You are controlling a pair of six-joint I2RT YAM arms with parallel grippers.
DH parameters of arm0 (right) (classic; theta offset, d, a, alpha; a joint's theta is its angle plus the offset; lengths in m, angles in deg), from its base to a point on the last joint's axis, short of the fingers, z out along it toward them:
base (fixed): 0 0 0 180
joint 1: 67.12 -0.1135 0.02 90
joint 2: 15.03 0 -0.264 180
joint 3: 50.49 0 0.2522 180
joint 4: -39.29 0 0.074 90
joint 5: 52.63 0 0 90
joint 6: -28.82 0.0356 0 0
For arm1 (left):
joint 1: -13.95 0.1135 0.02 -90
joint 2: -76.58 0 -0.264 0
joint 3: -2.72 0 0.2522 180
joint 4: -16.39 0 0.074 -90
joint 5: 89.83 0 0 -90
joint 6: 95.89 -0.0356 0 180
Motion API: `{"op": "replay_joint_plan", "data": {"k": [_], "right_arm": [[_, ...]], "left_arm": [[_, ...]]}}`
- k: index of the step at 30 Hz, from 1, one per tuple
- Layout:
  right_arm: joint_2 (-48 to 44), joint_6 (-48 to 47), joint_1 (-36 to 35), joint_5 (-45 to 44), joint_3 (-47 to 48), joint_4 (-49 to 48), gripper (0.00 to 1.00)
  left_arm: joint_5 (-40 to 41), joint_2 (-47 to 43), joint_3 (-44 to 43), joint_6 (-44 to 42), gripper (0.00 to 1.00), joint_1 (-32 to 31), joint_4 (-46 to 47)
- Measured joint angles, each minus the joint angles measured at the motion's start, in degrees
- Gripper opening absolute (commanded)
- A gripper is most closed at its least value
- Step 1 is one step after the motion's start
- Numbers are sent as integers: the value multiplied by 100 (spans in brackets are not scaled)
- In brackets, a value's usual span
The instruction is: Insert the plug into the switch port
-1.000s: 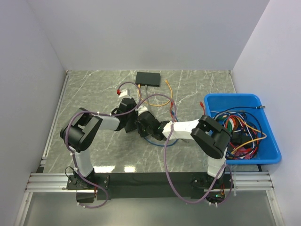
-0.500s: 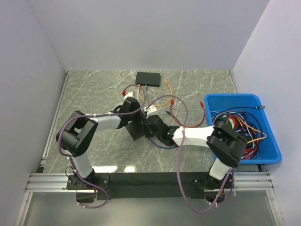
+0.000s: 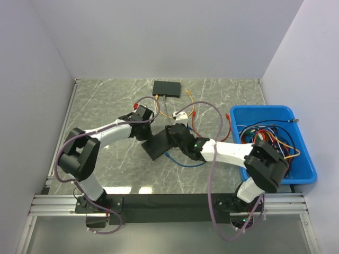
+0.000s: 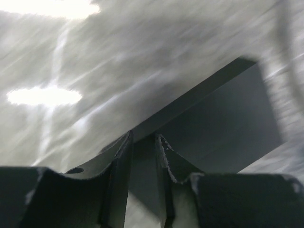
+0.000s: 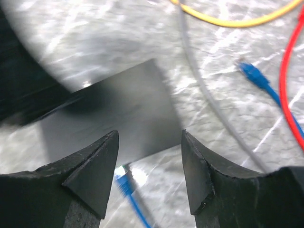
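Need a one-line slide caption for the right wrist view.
Right end effector open above the switch, a blue plug lying at its near edge.

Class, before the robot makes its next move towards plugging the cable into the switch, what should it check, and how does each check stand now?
1. Left gripper clamped on the switch edge: not ok, its jaws are open.
2. Right gripper holding a plug: not ok, its jaws are open and empty.
3. Blue plug lying under the right gripper, by the switch's edge: ok.
4. Switch port facing the plug: cannot tell, no view shows a port.
5. Grey cable off the switch: ok, it passes beside it.
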Motion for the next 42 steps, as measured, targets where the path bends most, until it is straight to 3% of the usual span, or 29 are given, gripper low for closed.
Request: {"op": "replay_joint_plan", "data": {"k": [10, 11, 12, 14, 15, 22, 28, 35, 42], "right_arm": [[1150, 291, 505, 129, 664, 472, 63], [1231, 313, 514, 184, 699, 479, 63], [1290, 361, 514, 210, 721, 428, 62], [1355, 404, 498, 334, 780, 365, 62], [1386, 448, 479, 372, 785, 319, 62], [1974, 457, 13, 297, 1478, 299, 61], [2413, 382, -439, 435, 2135, 461, 61], [2420, 103, -479, 929, 2269, 511, 62], [1858, -39, -367, 717, 2072, 669, 61]], "left_arm": [[295, -1034, -667, -407, 46, 118, -2076], [356, -1093, -811, -468, 51, 133, -2181], [420, -1128, -944, -527, 66, 155, -2256], [584, -1161, -1113, -649, 85, 256, -2280], [660, -1178, -1106, -686, 99, 323, -2262], [791, -1521, -326, -850, 99, 876, -2109], [1005, -2094, -214, -1019, 98, 1106, -1891], [1233, -2667, -35, -1123, 99, 1193, -1453], [1121, -3515, 428, -1095, 99, 1593, -986]]}}
